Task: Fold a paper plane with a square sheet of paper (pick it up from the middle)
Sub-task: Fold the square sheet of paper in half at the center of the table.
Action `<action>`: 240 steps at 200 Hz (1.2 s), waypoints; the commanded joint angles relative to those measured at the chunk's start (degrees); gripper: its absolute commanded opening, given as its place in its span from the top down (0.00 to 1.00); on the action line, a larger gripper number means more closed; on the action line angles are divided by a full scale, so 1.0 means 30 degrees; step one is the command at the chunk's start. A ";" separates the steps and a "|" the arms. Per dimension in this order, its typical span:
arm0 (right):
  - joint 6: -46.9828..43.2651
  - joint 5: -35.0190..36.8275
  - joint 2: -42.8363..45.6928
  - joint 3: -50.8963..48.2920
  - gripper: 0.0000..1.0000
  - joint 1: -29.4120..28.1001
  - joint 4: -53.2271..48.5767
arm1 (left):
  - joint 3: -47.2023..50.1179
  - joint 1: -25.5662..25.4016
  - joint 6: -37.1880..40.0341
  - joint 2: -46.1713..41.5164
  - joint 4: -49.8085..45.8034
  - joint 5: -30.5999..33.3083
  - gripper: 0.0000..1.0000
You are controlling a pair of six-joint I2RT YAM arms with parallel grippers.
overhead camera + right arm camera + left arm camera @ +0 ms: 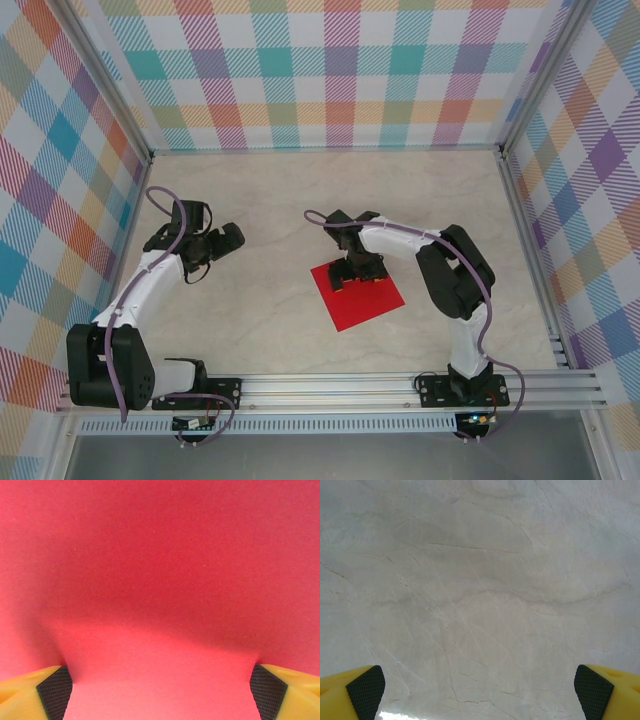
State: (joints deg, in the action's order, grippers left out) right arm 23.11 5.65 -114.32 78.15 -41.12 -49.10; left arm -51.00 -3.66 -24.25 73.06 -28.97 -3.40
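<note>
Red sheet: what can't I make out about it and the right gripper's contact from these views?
- Top view: the right gripper covers the far part of the square sheet of paper, so any fingertip contact is hidden beneath it.
- Right wrist view: all the sheet's edges are cut off by the frame, so where on it the pads sit is unclear.
- Underside colour: hidden, face down on the table.

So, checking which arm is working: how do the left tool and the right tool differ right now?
The left tool is over bare table; the right tool is down on the square sheet of paper. The left tool's pads touch nothing; the right tool's pads seem to meet the sheet. Both stand wide open.
</note>
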 commanded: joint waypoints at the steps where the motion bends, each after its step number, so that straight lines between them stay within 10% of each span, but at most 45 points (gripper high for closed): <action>1: 0.0262 -0.0141 -0.1529 -0.1118 0.09 -0.0025 0.0254 | -0.0643 -0.0113 -0.0047 0.0194 -0.0641 0.0159 0.00; 124: 0.0642 0.0750 -0.0386 -0.1157 0.21 -0.0008 0.0157 | -0.0754 -0.0083 -0.0025 0.0571 -0.0904 0.0416 0.00; 240: 0.0231 -0.0450 0.0012 -0.1050 0.04 -0.0021 0.0061 | -0.0823 -0.0095 -0.0003 0.0653 -0.0999 0.0287 0.00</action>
State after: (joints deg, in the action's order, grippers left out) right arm 24.60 6.04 -112.07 76.49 -41.25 -48.69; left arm -51.59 -3.66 -24.25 74.56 -30.11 -2.92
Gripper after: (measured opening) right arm 0.959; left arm 0.999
